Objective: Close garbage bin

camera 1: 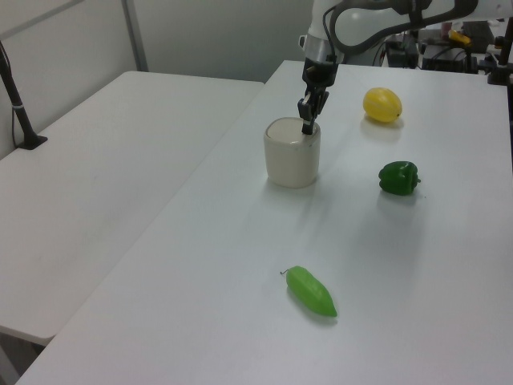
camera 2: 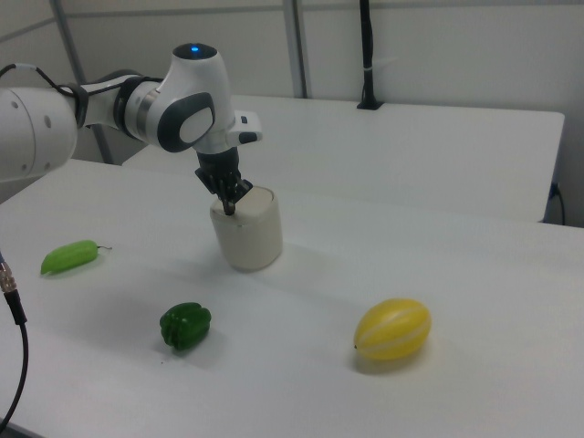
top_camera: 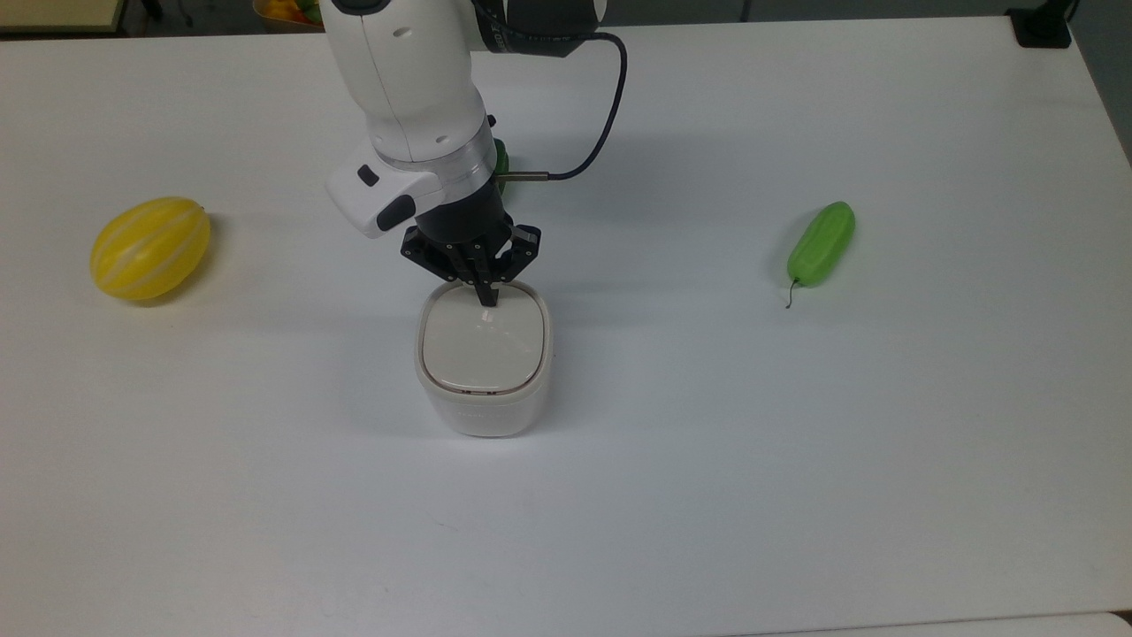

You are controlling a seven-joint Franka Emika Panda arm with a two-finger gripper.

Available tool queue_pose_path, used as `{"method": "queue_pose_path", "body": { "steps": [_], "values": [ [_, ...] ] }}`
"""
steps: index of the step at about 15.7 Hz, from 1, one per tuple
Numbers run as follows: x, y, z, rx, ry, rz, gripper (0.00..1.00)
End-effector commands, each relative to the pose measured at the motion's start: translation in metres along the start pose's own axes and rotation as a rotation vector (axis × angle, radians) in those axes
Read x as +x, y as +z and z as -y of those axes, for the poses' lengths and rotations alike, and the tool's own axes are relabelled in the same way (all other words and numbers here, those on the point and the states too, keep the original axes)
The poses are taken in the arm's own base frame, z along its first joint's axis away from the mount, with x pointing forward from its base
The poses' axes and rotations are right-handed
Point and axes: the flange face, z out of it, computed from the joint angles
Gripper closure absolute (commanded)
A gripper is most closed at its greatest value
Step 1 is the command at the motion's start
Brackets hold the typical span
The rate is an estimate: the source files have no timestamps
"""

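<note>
A smooth matte white table (top_camera: 796,460) carries the garbage bin (top_camera: 483,372), a rounded-square white plastic tub at centre, its flat beige lid (top_camera: 482,343) lying level. The black gripper (top_camera: 485,301), jaws pinched together on nothing, presses the lid's twelve-o'clock edge in the top view. A ribbed yellow melon (top_camera: 150,247) lies at nine o'clock, a glossy green cucumber (top_camera: 822,241) at three.

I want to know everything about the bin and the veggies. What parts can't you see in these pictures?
- Inside of the garbage bin: the flat lid covers it.
- Green pepper in the top view: the arm hides most of it; the left view shows it whole.
- Where the gripper meets the lid: the fingertips hide the spot they touch.
- Writing on the bin's front in the top view: too faint.
</note>
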Motion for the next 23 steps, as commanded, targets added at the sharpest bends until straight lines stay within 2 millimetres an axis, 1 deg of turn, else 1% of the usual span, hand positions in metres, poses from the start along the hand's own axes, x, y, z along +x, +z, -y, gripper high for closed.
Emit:
{"method": "queue_pose_path", "body": {
  "steps": [1,3,4,5,6,8,11,12,13,14,15,16,17,18,21,22,23],
  "values": [
    [-0.004,0.024,-0.007,-0.017,0.023,0.041,1.00],
    [-0.004,0.018,-0.006,-0.015,0.021,0.042,1.00],
    [-0.005,0.009,-0.007,-0.013,0.024,0.040,1.00],
    [-0.008,-0.006,-0.009,-0.009,0.024,0.056,1.00],
    [-0.013,-0.025,-0.015,-0.002,0.027,0.075,1.00],
    [-0.027,-0.061,-0.021,-0.003,0.022,0.122,1.00],
    [-0.051,-0.099,-0.024,-0.053,-0.004,0.217,1.00],
    [-0.058,-0.111,-0.025,-0.064,-0.008,0.236,0.99],
    [-0.065,-0.124,-0.031,-0.079,-0.005,0.248,0.96],
    [-0.071,-0.136,-0.035,-0.101,-0.006,0.260,0.90],
    [-0.076,-0.145,-0.038,-0.114,-0.009,0.265,0.80],
    [-0.080,-0.156,-0.046,-0.113,-0.007,0.267,0.70],
    [-0.084,-0.167,-0.054,-0.108,-0.010,0.259,0.50],
    [-0.087,-0.177,-0.058,-0.107,0.001,0.249,0.00],
    [-0.097,-0.193,-0.061,-0.104,0.009,0.257,0.00],
    [-0.103,-0.201,-0.065,-0.099,0.015,0.249,0.00],
    [-0.114,-0.206,-0.067,-0.091,0.017,0.249,0.00]
  ]
}}
